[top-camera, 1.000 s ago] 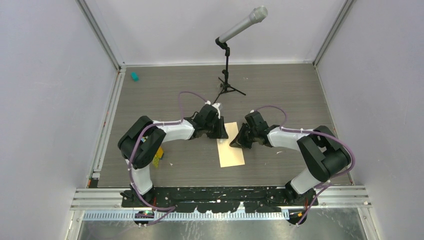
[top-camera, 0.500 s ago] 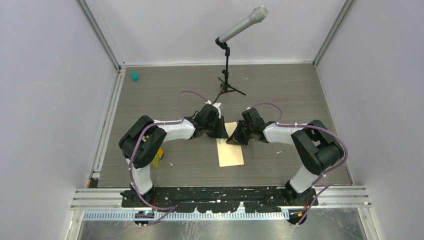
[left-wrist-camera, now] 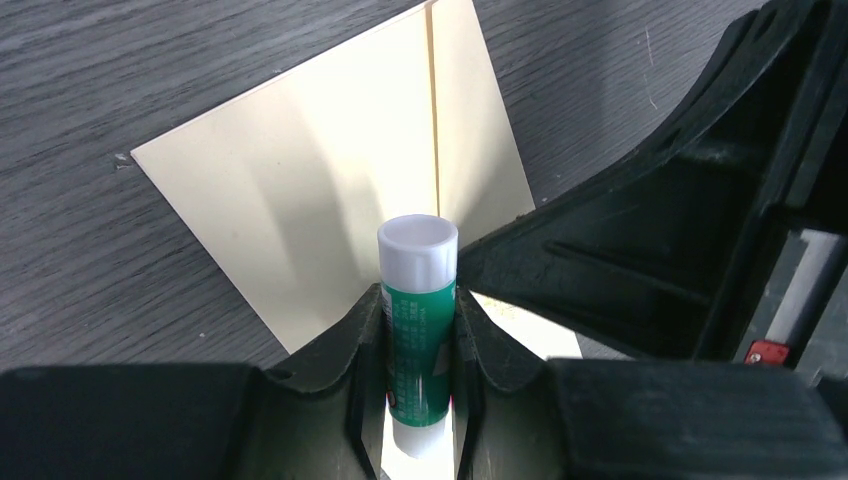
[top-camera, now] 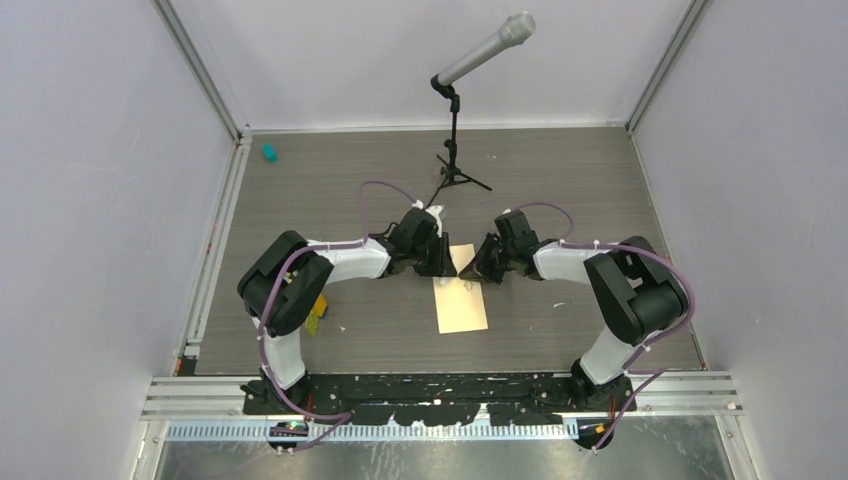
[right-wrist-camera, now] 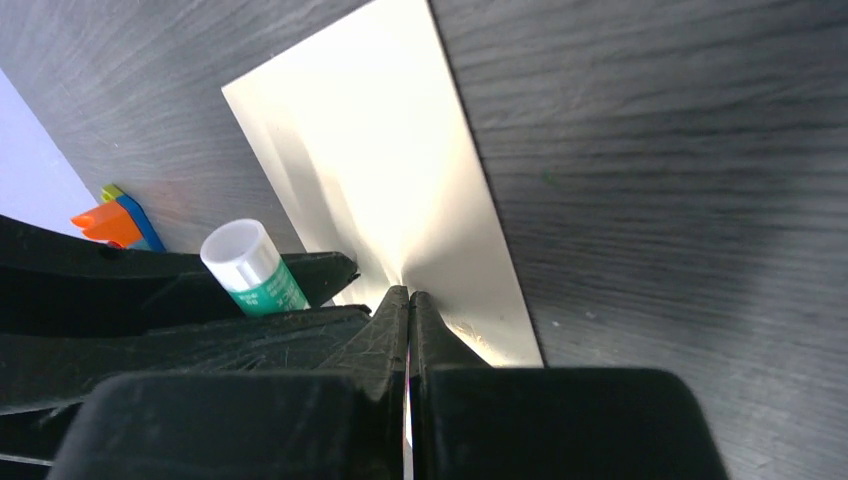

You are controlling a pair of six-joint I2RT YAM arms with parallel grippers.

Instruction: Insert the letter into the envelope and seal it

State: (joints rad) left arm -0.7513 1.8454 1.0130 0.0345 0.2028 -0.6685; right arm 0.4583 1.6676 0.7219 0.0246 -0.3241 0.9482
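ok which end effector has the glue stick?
The left end effector: it clamps a green, white-capped glue stick. The right end effector is shut, pressing on the envelope.

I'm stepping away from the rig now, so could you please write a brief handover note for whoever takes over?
Left end effector: shut on a green glue stick, held over the envelope.
Right end effector: shut, pressing and rubbing along the envelope.
Envelope: on the table between the arms. Letter: not visible separately, probably inside.
Done: glue stick in hand.
Left: finish pressing the folded flap and put the glue stick down.
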